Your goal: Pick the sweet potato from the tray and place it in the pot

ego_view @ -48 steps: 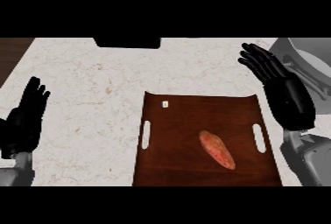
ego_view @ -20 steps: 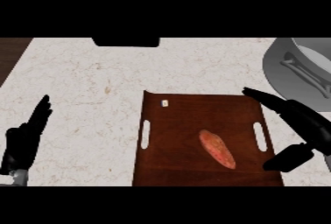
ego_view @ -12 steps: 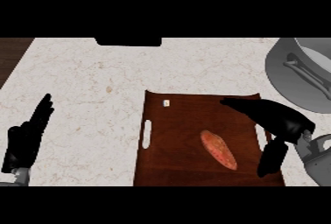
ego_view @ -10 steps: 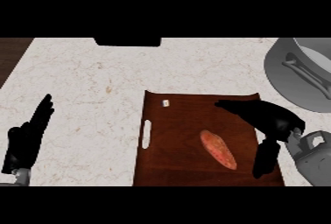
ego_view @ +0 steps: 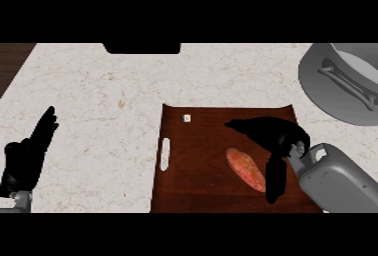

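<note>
An orange sweet potato (ego_view: 246, 169) lies slantwise on the dark brown tray (ego_view: 207, 190), right of the tray's middle. My right hand (ego_view: 275, 137) hovers just right of and above it, fingers spread over its far end and the thumb hanging down along its right side; nothing is held. The grey pot (ego_view: 341, 85) with a handle across its rim stands at the counter's far right, partly cut off by the view's edge. At the view's left edge my left hand (ego_view: 28, 156) rests open, fingers up.
The tray has a white slot handle (ego_view: 165, 154) on its left side and a small white tag (ego_view: 187, 118) near its far edge. A dark object (ego_view: 142, 48) sits at the counter's back edge. Pale marble counter (ego_view: 96, 100) stretches left of the tray.
My right hand has swung down from beside the pot and moved left over the tray, ending beside the sweet potato. The sweet potato has stayed put, and the left hand has shifted a little nearer.
</note>
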